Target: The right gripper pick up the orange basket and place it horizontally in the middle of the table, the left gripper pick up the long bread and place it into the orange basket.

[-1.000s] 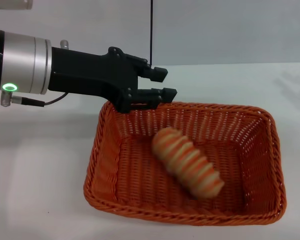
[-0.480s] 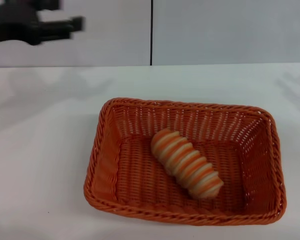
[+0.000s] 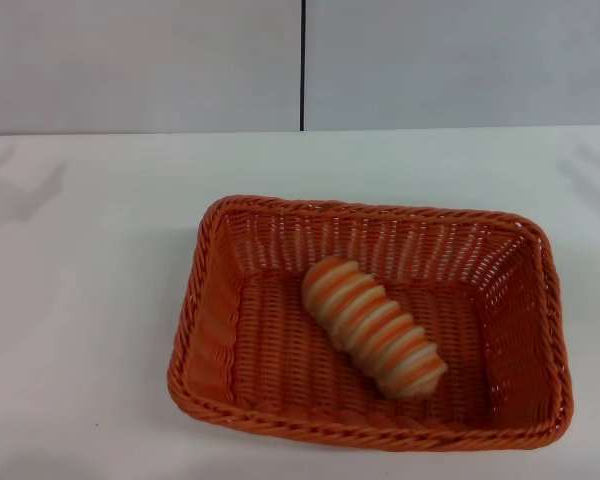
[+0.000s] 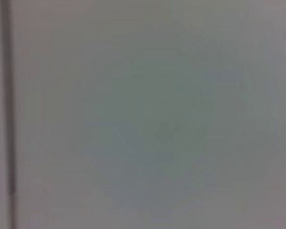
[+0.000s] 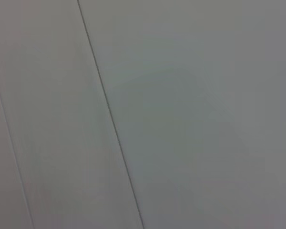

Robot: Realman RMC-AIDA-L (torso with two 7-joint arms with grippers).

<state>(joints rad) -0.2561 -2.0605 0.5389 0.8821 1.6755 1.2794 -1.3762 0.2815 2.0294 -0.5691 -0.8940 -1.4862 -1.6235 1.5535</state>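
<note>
The orange basket (image 3: 220,330) lies lengthwise across the middle of the white table (image 3: 80,300) in the head view. Inside it, the long bread (image 3: 373,327) rests diagonally on the woven floor, striped orange and cream. Neither gripper shows in the head view; only a tiny dark sliver sits at the far left edge. Both wrist views show nothing but a plain grey wall with a thin dark seam.
A grey wall with a vertical dark seam (image 3: 303,65) rises behind the table's far edge. White tabletop surrounds the basket on the left, right and far sides.
The left arm, which hovered over the basket's far left corner a second ago, has pulled away to the left and left the head view. The bread and basket have not moved.
</note>
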